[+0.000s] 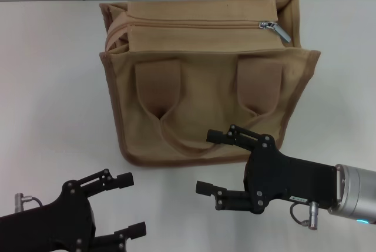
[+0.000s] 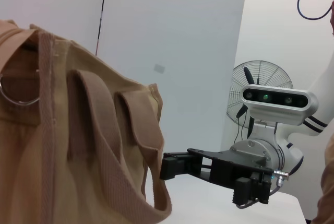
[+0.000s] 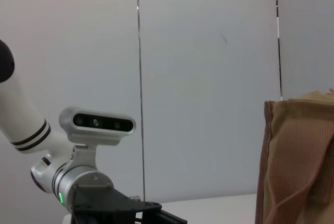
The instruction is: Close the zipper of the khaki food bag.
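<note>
Both claws, left (image 1: 128, 204) and right (image 1: 209, 162), gape before khaki food bag (image 1: 205, 81).

A: Room around the bag (image 1: 205, 87)?
B: Bare table (image 1: 53, 87) on both sides of it. Top is unobstructed from above; the pull tab (image 1: 276, 30) lies exposed at the right end.
A: Near side?
B: Handle strap (image 1: 194, 128) droops down the front. Right gripper (image 1: 214, 164), fingers spread, sits just before the bag's lower front. Left gripper (image 1: 132, 205), also spread, is clear at the near left.
</note>
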### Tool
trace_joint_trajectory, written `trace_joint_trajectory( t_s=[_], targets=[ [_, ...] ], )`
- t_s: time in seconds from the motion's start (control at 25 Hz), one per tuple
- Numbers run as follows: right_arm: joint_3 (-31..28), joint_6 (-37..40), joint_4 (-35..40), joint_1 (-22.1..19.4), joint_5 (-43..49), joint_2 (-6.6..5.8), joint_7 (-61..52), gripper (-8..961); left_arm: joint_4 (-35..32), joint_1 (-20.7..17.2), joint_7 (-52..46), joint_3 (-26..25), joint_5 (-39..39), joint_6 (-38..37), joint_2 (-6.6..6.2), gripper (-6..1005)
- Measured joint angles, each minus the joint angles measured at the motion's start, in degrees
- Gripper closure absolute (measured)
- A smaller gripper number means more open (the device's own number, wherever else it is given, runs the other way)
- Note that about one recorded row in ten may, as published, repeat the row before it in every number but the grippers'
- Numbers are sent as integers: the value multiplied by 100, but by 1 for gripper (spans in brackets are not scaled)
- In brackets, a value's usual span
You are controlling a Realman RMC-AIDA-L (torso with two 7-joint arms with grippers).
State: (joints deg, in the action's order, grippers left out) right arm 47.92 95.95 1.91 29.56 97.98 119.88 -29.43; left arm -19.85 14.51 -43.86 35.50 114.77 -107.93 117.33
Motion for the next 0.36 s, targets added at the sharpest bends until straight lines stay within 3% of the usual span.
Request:
trace_joint_trajectory(
  t_s=[0.36],
  targets=[
    [20,-7,-3,-3,7,0,0,115,-2,-1,0,-8,-41,0,19,189]
  ],
)
